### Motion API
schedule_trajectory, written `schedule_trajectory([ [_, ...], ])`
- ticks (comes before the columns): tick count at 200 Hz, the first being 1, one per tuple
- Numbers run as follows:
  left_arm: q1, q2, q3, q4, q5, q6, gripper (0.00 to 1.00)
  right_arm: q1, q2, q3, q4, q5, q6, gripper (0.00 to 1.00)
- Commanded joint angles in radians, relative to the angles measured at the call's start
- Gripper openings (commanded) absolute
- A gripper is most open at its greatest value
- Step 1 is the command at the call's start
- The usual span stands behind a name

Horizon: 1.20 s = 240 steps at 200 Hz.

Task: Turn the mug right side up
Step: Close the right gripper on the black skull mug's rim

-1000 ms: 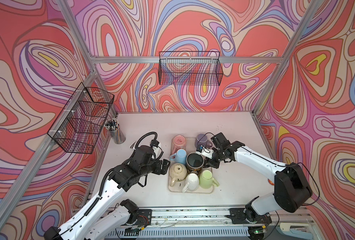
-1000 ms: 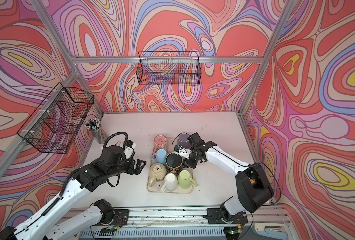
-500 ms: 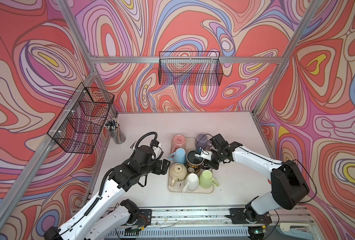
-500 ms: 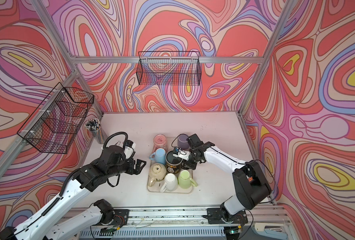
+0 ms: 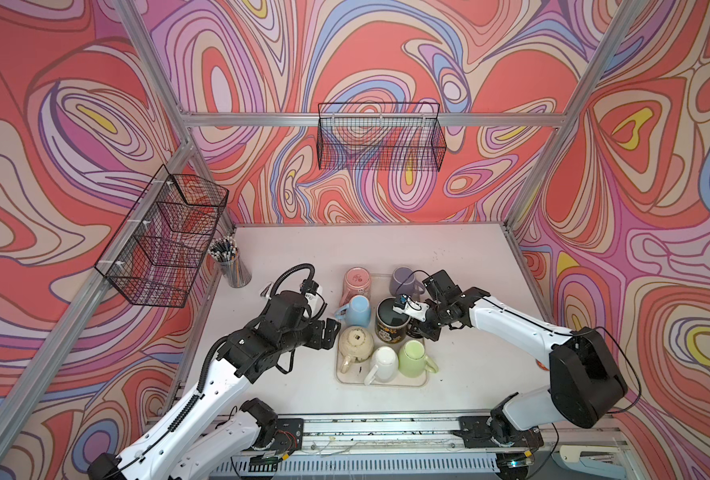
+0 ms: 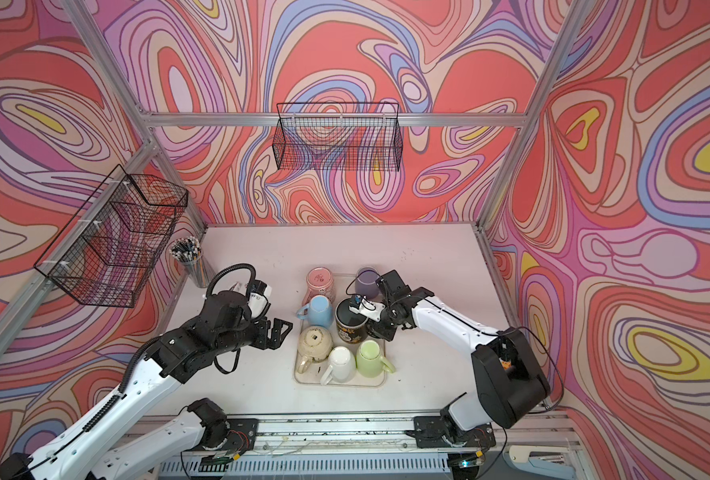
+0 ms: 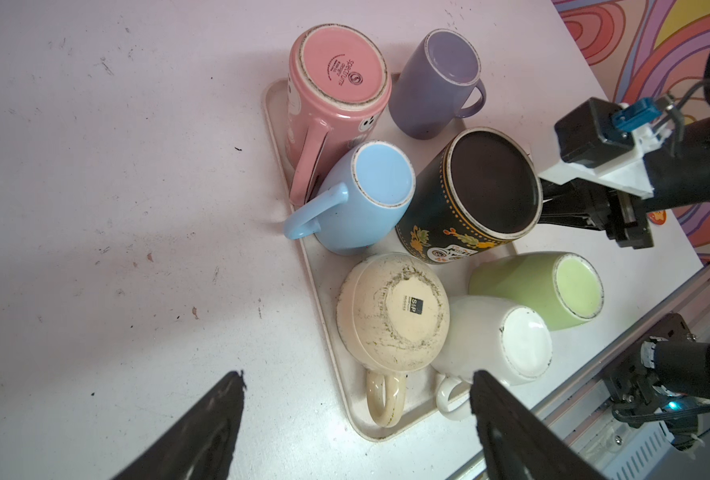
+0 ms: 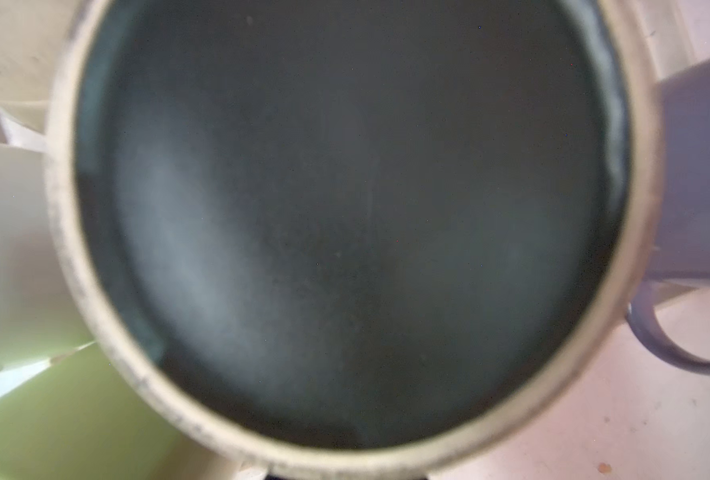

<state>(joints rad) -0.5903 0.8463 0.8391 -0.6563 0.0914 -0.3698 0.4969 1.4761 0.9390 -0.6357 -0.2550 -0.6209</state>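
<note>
Since a second ago the right gripper [image 5: 417,331] has barely shifted at the right flank of the black mug [image 5: 390,325]; the left arm has not stirred. Its fingers [image 7: 561,210] enter from the right edge of the left wrist picture and meet the mug's wall just under its upturned base. They look drawn close together, probably round a handle that no view shows. The contact itself is hidden, so whether they are clamped cannot be told. In the right wrist picture the mug's dark, pale-ringed base, blurred, fills nearly the whole frame. The black mug stands upside down, mouth on the tray [image 5: 386,383], long axis upright. In both top views it sits just right of centre in the lower middle. The blue mug [image 5: 357,311] is just beside it on the left, the purple mug is above it and the green mug [image 5: 413,357] below. The left gripper [image 5: 330,330] hovers at the tray's left edge, near the cream mug [image 5: 355,343]. Its fingers are spread wide and hold nothing, and the cream and blue mugs lie between it and the black one. The right arm is plainly the nearer, so the turn looks to be its job. The mug would likely need lifting clear of its crowded neighbours before it can be tipped over.
</note>
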Motion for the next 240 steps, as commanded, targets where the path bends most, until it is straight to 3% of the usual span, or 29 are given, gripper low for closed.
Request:
schedule_trajectory([
  [1,-0.007,-0.009,-0.014,0.011,0.016,0.008,0.88,-0.002,-0.036,0.009,0.054,0.049,0.088,0.07],
  [73,-0.008,-0.007,-0.015,0.015,0.019,0.002,0.88,-0.001,-0.037,-0.012,0.163,0.081,0.367,0.03],
  [108,-0.009,-0.007,-0.016,0.015,0.014,0.000,0.88,0.027,-0.030,-0.009,0.183,0.116,0.414,0.04],
  [174,-0.009,-0.005,-0.015,0.011,0.006,0.003,0.88,0.058,0.110,0.137,-0.003,0.210,0.506,0.26],
  [240,-0.010,-0.010,-0.015,0.008,-0.001,0.006,0.88,0.089,0.130,0.151,-0.005,0.242,0.572,0.30],
])
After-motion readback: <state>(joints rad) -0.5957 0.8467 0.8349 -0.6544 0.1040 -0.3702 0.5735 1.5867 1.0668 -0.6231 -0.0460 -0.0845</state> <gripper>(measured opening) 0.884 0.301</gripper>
